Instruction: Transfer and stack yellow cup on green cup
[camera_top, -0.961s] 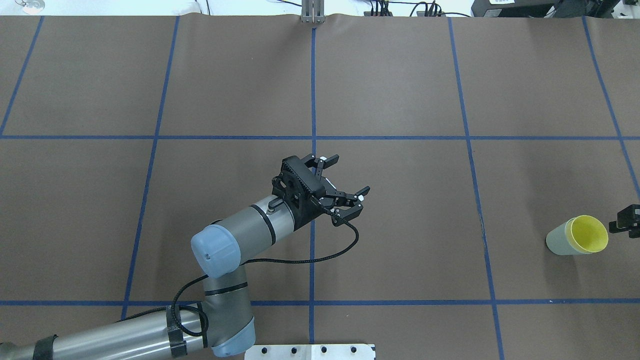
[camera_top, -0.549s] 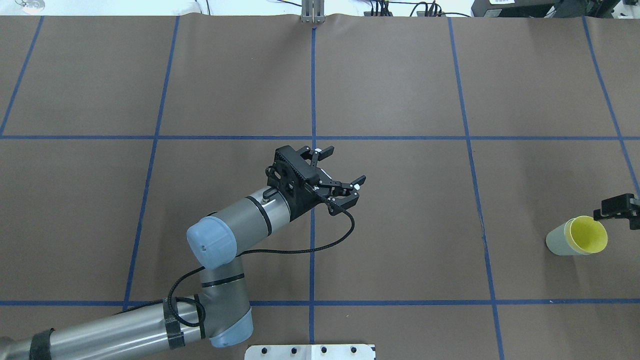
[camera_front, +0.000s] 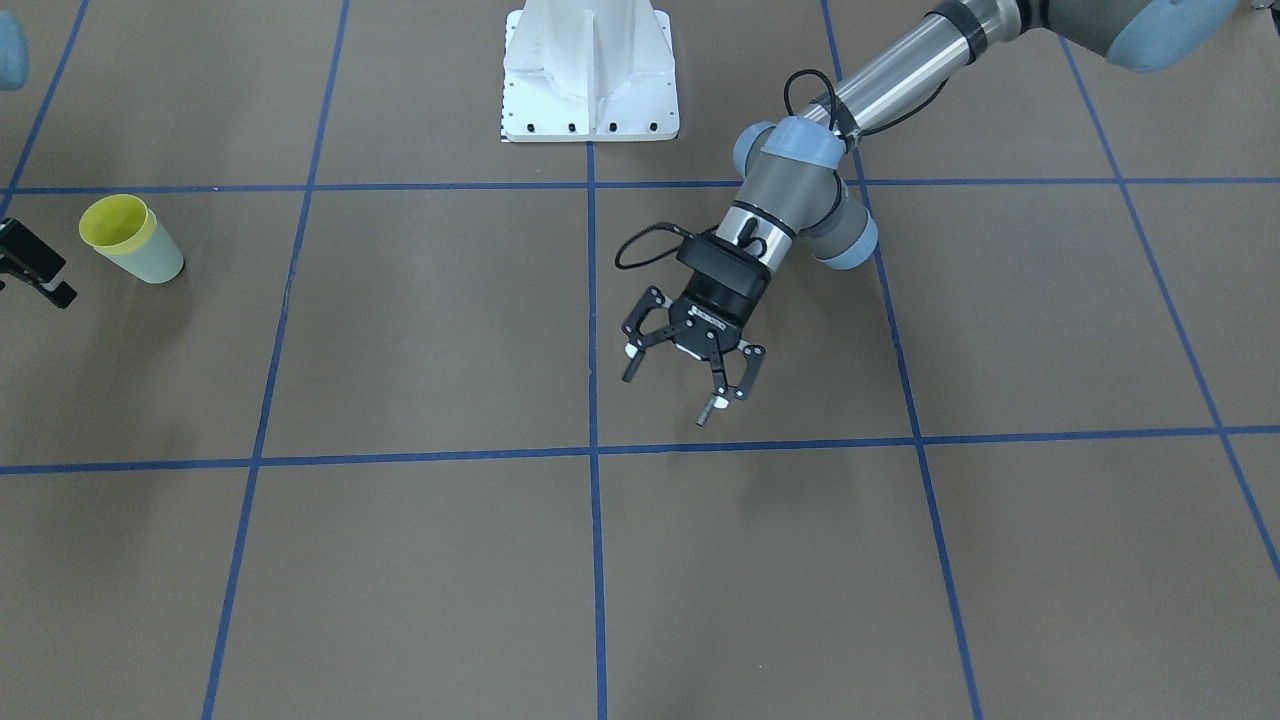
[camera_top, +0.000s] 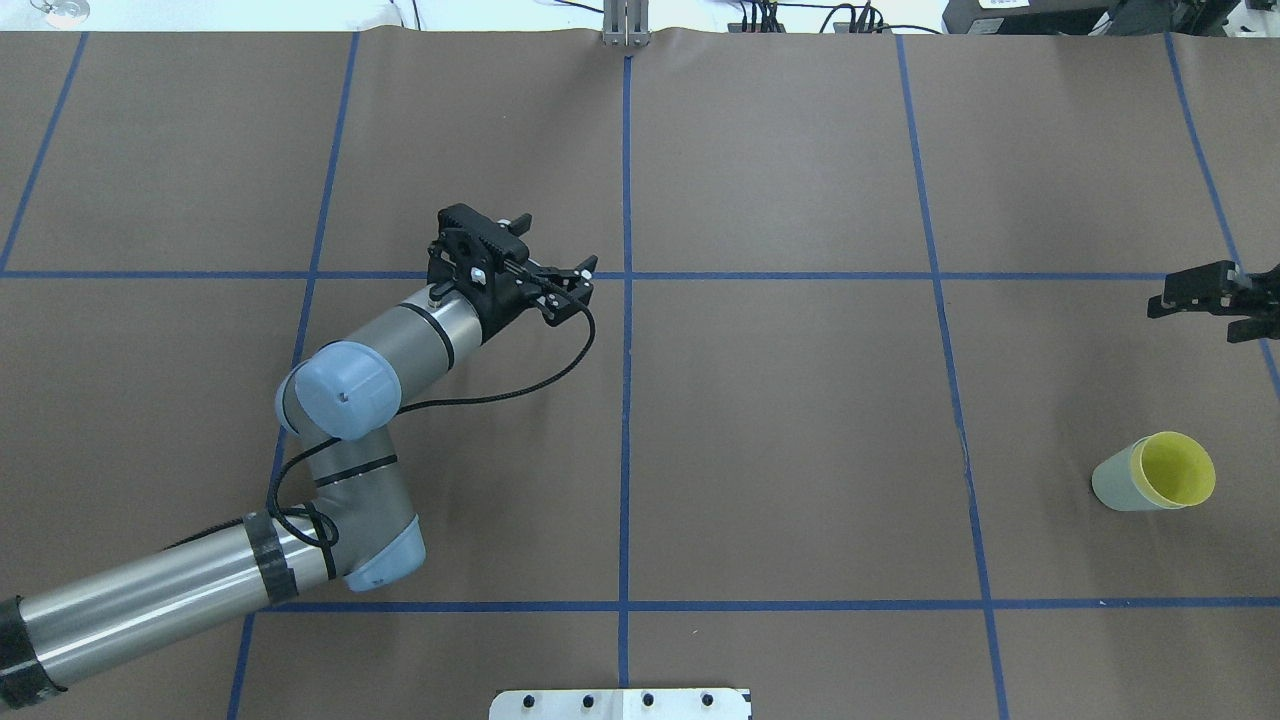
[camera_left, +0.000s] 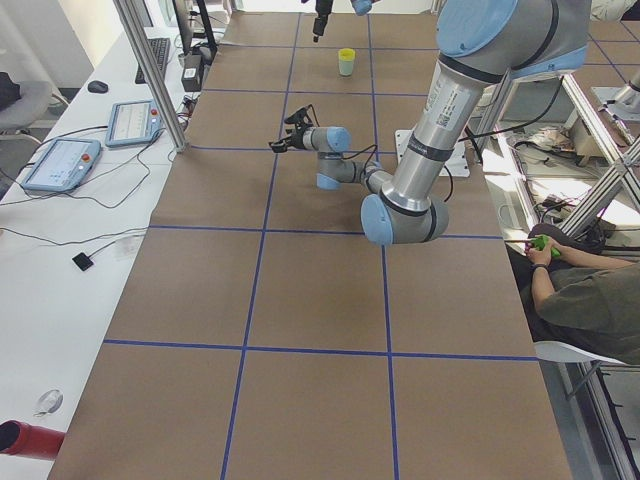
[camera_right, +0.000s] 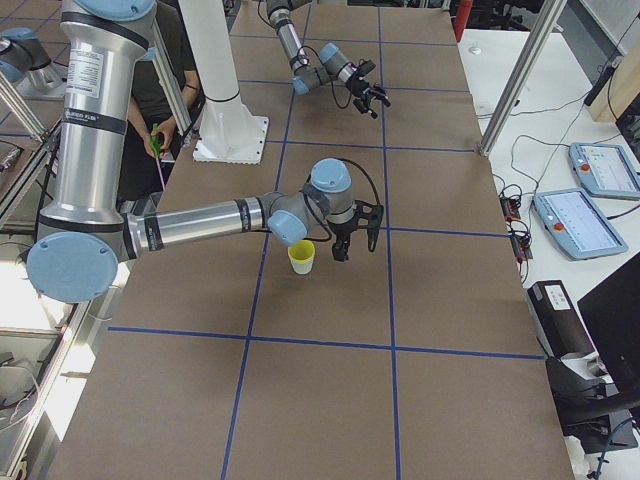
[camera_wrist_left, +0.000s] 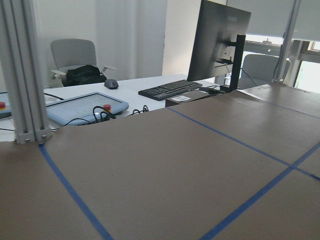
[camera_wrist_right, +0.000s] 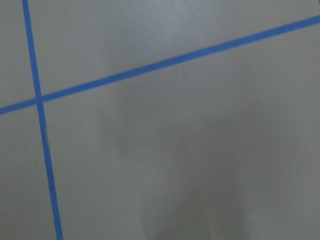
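Two cups stand as one stack: the yellow cup (camera_top: 1178, 470) sits nested inside the green cup (camera_top: 1115, 487), with only its rim and bright inside showing above the pale wall. The pair is upright on the counter (camera_top: 800, 450). The right gripper (camera_right: 358, 240) hangs near the green cup, on the side away from the robot. It touches nothing, and its fingers are spread and empty. The left gripper (camera_front: 665, 398) is well apart from the green cup, far across the counter, and is also spread and empty. By my judgement the stacking is done and the step in hand is simply getting clear. To do that well, the right gripper should rise straight up from beside the green cup before it swings anywhere. Its fingers should be spread so neither catches the yellow rim. Light plastic tumblers like these would likely topple at a slight knock, so no link of the right arm should pass low over the green cup. Whether the yellow cup is pressed fully home cannot be told.
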